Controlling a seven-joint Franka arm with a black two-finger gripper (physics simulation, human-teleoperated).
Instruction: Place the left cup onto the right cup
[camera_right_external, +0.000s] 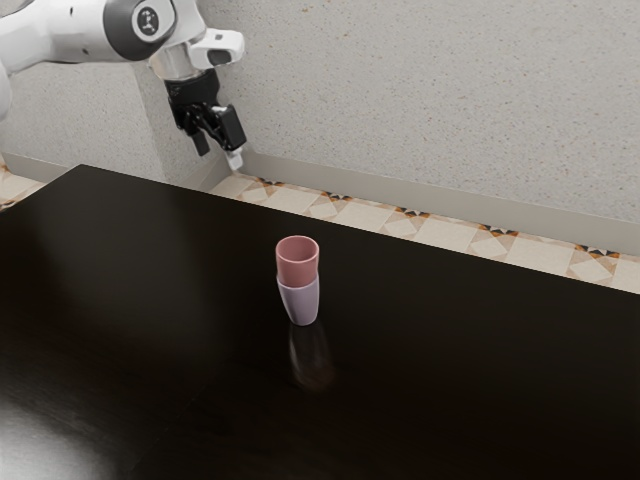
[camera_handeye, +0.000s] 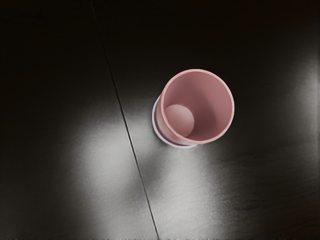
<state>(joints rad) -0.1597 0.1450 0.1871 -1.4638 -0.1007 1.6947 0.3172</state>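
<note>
Now pink cup (camera_right_external: 297, 257) nested in lavender cup (camera_right_external: 299, 301) on dark table (camera_right_external: 460, 350).

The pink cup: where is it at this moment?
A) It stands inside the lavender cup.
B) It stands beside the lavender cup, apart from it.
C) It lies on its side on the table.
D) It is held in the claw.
A: the pink cup sits upright, nested in the lavender cup, while the claw is high above the table, away from both, with nothing in it.
</note>
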